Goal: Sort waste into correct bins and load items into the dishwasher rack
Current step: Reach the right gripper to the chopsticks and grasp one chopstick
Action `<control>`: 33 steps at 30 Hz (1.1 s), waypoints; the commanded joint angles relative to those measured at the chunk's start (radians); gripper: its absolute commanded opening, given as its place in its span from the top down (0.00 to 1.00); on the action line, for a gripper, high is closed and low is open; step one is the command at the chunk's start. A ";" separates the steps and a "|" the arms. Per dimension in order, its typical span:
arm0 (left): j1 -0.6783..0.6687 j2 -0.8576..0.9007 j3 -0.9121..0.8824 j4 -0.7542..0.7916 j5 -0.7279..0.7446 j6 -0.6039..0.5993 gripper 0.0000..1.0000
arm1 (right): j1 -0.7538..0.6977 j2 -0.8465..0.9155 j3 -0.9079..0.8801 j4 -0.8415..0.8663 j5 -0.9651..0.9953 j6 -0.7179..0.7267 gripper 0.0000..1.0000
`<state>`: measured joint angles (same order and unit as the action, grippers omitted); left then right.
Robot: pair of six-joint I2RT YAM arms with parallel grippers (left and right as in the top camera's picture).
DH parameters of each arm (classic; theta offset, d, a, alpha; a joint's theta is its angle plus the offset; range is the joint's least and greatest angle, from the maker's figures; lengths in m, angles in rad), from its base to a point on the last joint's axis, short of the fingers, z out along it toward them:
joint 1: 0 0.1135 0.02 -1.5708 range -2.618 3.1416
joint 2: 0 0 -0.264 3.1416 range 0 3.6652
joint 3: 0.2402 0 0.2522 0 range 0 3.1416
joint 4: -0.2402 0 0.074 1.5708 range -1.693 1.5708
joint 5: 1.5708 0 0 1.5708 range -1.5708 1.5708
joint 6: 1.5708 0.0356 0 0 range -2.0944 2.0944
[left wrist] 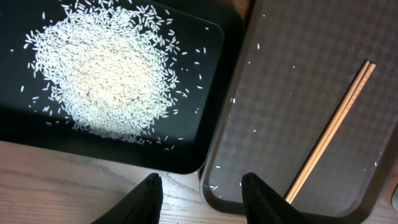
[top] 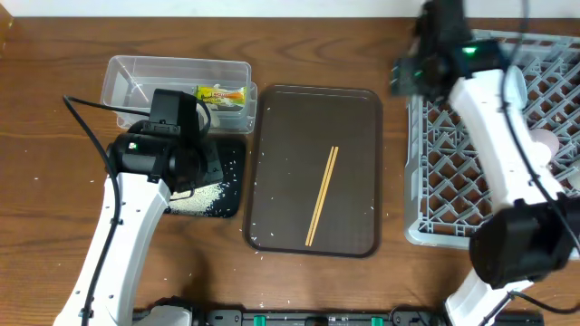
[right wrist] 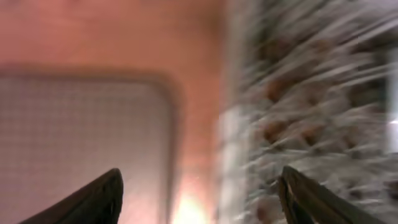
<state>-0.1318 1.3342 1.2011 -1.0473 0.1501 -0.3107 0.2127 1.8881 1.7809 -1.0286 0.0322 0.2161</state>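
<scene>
Loose white rice (left wrist: 106, 68) lies heaped in the black tray (left wrist: 214, 93), which also shows in the overhead view (top: 228, 154). The yellow-green wrapper (top: 222, 94) lies in the clear tub (top: 172, 71). The wooden chopsticks (top: 323, 195) lie side by side on the brown serving tray (top: 281, 136); they also show in the left wrist view (left wrist: 333, 121). My left gripper (left wrist: 202, 190) is open and empty over the black tray's corner. My right gripper (right wrist: 202, 199) is open and empty by the grey rack's (top: 426, 154) far left corner; its view is blurred. The tissue is out of view.
Stray rice grains (top: 256, 237) lie on the brown tray and the wooden table around the black tray. A pale round item (top: 545, 143) sits in the rack, partly hidden behind my right arm. My left arm covers much of the black tray from above.
</scene>
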 commanded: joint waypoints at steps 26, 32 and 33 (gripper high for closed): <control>0.004 0.005 -0.006 -0.003 -0.010 0.000 0.55 | 0.407 0.051 -0.560 0.179 -0.028 0.468 0.34; 0.004 0.005 -0.006 -0.003 -0.010 0.000 0.55 | 0.408 0.055 -0.566 0.187 0.024 0.487 0.37; 0.004 0.005 -0.006 -0.003 -0.010 0.000 0.55 | 0.408 0.055 -0.566 0.188 0.032 0.487 0.37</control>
<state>-0.1318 1.3342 1.2011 -1.0473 0.1501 -0.3103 0.6113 1.9347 1.2396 -0.8410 -0.0223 0.6720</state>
